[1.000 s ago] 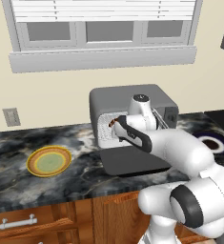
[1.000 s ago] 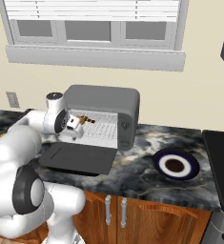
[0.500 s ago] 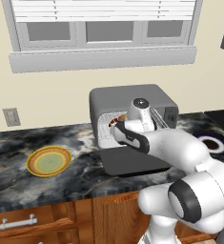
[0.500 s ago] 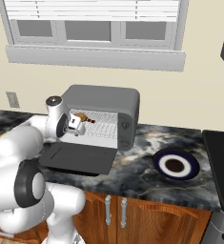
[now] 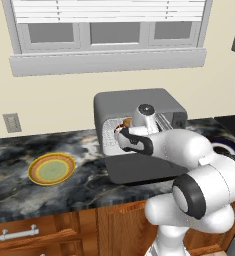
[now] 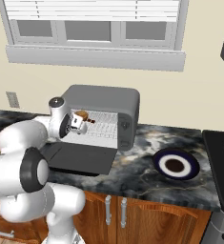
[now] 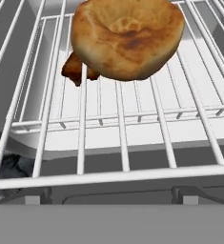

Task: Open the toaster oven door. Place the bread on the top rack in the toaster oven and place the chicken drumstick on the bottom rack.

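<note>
Toaster oven [image 5: 139, 102]: dark grey box at the back of the marbled counter [image 5: 19, 172], under the window; its mouth faces me.
Toaster oven door [image 6: 80, 158]: folded down flat onto the counter in front of the oven, fully open.
Bread [image 7: 127, 37]: round tan bun lying on the upper wire rack [image 7: 123, 157] inside the oven, right ahead of my hand; from the right base view it shows at the oven mouth [image 6: 81, 115].
Chicken drumstick [image 7: 75, 70]: dark reddish-brown piece peeking out from under the bun's edge, seen through the rack's wires, so it lies lower than the bread.
My gripper [image 6: 74, 122]: at the oven's opening, above the lowered door, just short of the bun.
My jaws: spread wide, pinching nothing; the bun sits free on the wires.
Other things: a yellow plate [image 5: 51, 169] well off to the left on the counter; a dark blue plate [image 6: 176, 165] to the right of the oven.
</note>
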